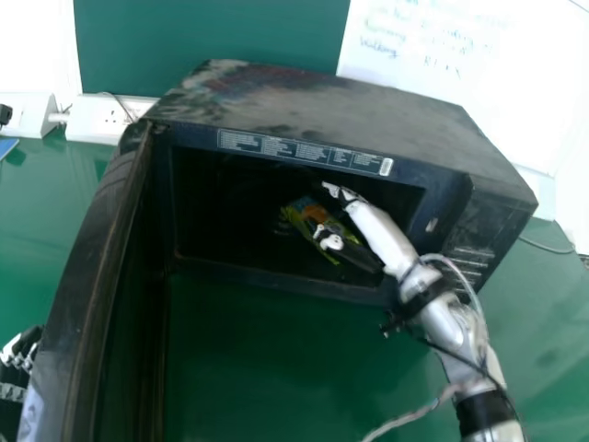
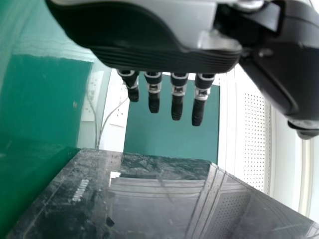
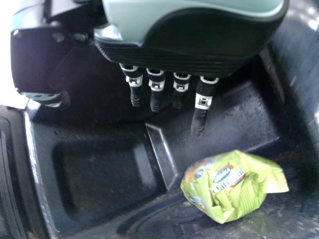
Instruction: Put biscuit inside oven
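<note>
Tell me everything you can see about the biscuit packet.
The biscuit packet is a yellow-green wrapper with orange and blue print, glossy and crinkled like thin plastic film. It looks closed, with one end flaring out flat. It lies on the floor inside the microwave oven. The right hand is beside it, fingers extended; the right wrist view shows a gap between them and the wrapper.

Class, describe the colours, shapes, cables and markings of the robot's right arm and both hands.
The right arm is a silvery tube with black bands and both pale and dark cables along it. The left robot hand and right robot hand have rounded black palms with ridged edges, pale shells, and slim black fingers with light bands.
</note>
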Controlling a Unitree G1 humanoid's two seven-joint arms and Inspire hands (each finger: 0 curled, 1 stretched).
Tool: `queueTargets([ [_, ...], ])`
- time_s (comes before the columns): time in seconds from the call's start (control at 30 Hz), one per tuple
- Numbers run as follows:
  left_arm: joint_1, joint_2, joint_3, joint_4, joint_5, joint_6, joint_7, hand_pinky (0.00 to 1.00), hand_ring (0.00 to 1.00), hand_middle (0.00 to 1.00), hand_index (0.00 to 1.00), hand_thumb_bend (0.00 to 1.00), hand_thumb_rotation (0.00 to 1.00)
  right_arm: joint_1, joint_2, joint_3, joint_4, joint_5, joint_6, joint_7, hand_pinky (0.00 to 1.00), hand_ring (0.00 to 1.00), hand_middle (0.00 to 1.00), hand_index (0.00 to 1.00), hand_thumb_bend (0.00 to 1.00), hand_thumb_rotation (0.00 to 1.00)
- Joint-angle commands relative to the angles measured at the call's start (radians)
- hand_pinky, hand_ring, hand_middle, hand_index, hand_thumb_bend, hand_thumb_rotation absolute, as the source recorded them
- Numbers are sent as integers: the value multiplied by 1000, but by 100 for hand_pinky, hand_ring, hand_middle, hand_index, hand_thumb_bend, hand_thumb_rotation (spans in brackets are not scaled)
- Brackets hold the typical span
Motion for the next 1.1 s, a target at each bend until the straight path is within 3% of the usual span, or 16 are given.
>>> queueTargets([
  [0.0,7,6,13,11,6,-4,-2,90,89,93,95,100,100,41,-33,-38,-29,19,29,5,73,94,99,100,68,83],
  [0.23,18,10,10,-5,0,21,8,91,90,93,95,100,100,72,-37,-50,-70,-4,21,-3,74,94,99,100,70,81],
  [0.27,16,9,10,-2,-1,20,6,91,90,93,95,100,100,66,-37,-48,-64,-32,11,-34,74,94,99,100,70,81],
  [0.33,5,9,13,13,-5,7,-3,91,90,94,95,100,100,-58,6,23,166,-152,-25,-207,74,94,99,100,69,81],
  [0.37,3,8,14,14,-1,7,0,96,96,98,98,100,100,-95,16,42,228,-187,-41,-258,73,94,98,100,68,80],
  [0.43,5,8,14,11,0,12,3,99,99,99,99,100,100,-122,12,54,255,-208,-76,-297,73,94,98,100,69,80],
  [0.57,10,13,11,4,-3,20,0,100,99,100,100,100,100,-109,-7,36,213,-167,-125,-273,74,94,99,100,68,81],
  [0.8,6,12,8,-4,-5,24,0,100,95,99,100,100,100,4,-44,-15,24,-83,-138,-195,72,95,99,100,65,82],
  [1.07,6,13,14,-9,4,43,16,100,97,99,100,100,100,130,-75,-72,-120,-23,-146,-135,75,94,99,100,69,80],
])
